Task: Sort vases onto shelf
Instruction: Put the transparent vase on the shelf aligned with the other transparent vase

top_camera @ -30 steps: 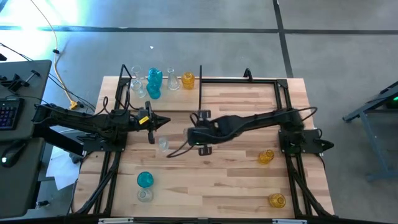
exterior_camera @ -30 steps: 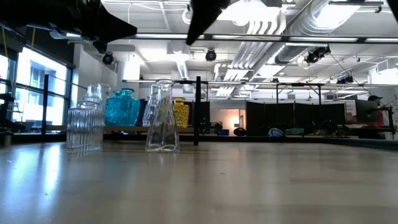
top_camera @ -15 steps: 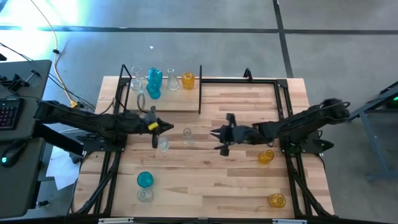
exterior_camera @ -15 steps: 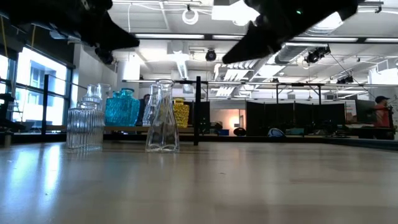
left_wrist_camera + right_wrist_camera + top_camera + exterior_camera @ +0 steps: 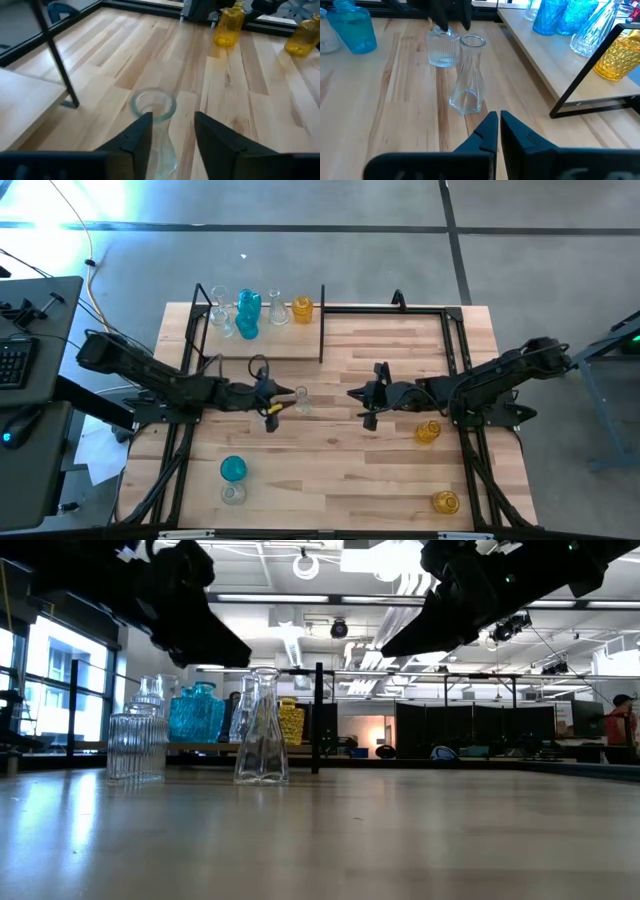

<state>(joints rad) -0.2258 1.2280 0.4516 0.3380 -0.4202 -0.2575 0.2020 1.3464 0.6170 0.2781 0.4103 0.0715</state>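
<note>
While both dark arms reach in over the middle of the light-wood tabletop (image 5: 380,470), a tall clear glass vase with a flared base and narrow neck (image 5: 301,399) stands upright there between them; the left gripper (image 5: 275,398) is just beside it, and in the left wrist view its two dark fingers (image 5: 137,137) stand apart with the vase's round mouth (image 5: 153,104) just beyond the left one's tip, gripping nothing; a ribbed clear glass vase (image 5: 442,50) stands just under the left gripper's fingers, a little beyond the tall one in the right wrist view; the right gripper (image 5: 368,394) hangs near the tall vase on its other side, apart from it, fingers (image 5: 485,131) pressed together and empty. At the table's far left corner the small raised light-wood shelf on a thin black frame (image 5: 290,342) carries two teal-blue vases (image 5: 247,315), some clear ones (image 5: 277,310) and an amber-yellow vase (image 5: 302,309); near the front left edge a teal-blue vase (image 5: 232,469) stands touching a small clear one (image 5: 233,494); on the right side two amber-yellow vases (image 5: 427,431) and (image 5: 445,502) stand well apart.
</note>
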